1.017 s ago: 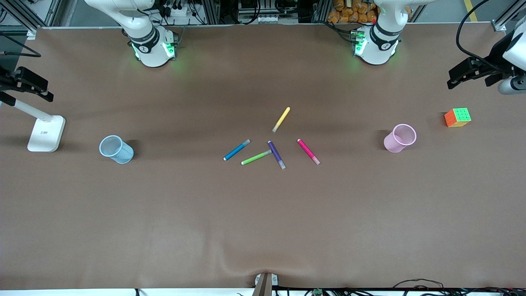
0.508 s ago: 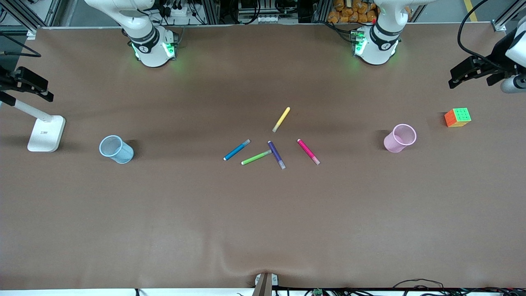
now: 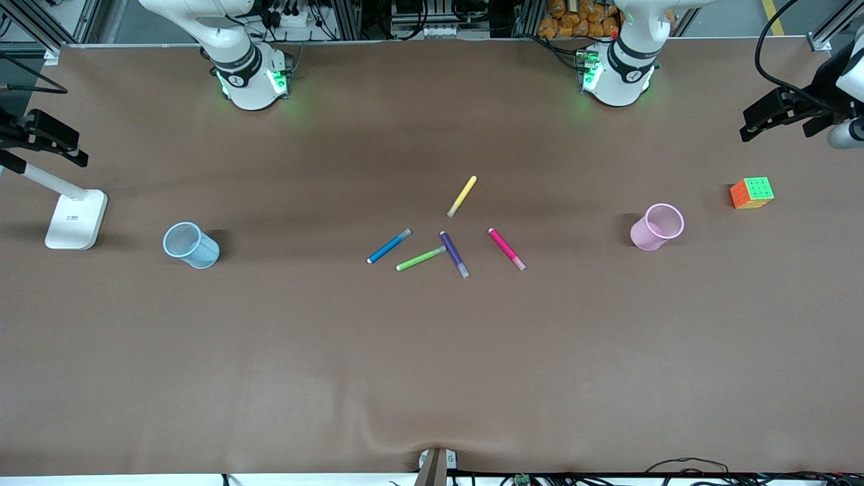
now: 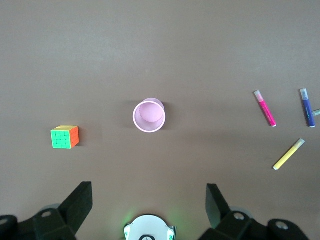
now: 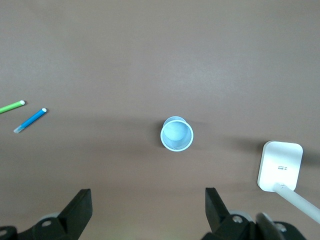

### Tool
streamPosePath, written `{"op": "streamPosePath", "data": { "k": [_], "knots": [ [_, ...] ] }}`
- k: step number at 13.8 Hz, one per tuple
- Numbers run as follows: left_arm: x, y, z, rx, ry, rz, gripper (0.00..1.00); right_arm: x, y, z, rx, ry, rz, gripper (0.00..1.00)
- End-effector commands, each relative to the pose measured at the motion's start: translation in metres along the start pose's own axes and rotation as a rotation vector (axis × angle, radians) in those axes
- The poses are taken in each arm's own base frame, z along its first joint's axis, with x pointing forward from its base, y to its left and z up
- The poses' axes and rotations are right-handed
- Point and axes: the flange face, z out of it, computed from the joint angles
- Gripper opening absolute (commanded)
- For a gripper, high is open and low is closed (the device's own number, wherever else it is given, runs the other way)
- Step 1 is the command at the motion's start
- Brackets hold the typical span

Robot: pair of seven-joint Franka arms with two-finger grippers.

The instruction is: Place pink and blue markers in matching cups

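Observation:
The blue marker [image 3: 389, 246] and the pink marker [image 3: 506, 249] lie flat in a loose cluster of pens at the table's middle. The pale blue cup [image 3: 191, 245] stands upright toward the right arm's end, and the pale pink cup [image 3: 657, 227] toward the left arm's end. My left gripper [image 4: 148, 189] hangs high over the pink cup's [image 4: 149, 115] part of the table, open and holding nothing. My right gripper [image 5: 148, 192] is likewise high over the blue cup's [image 5: 176, 134] part, open and holding nothing. The pink marker [image 4: 265, 108] and blue marker [image 5: 30, 120] also show in the wrist views.
A lime green pen [image 3: 420, 258], a dark purple pen [image 3: 454, 254] and a yellow pen [image 3: 462, 196] lie among the markers. A colour cube [image 3: 751, 193] sits beside the pink cup. A white lamp base [image 3: 76, 218] stands near the blue cup.
The left gripper has barely moved. The markers, the cups and the right arm have not moved.

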Motion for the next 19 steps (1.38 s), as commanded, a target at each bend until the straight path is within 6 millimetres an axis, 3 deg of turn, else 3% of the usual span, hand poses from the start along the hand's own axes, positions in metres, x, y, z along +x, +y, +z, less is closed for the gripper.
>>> {"op": "streamPosePath", "data": {
  "k": [1, 15, 19],
  "knots": [
    [-0.004, -0.002, -0.009, 0.003, 0.005, 0.004, 1.00, -0.007, 0.004, -0.005, -0.005, -0.001, 0.009, 1.00],
    [-0.003, 0.010, -0.006, -0.003, -0.007, 0.028, 1.00, -0.007, 0.008, -0.004, -0.006, -0.004, 0.014, 1.00],
    [0.013, 0.015, 0.031, -0.007, -0.109, 0.034, 1.00, -0.007, 0.013, -0.004, -0.004, -0.003, 0.024, 1.00]
  ]
}}
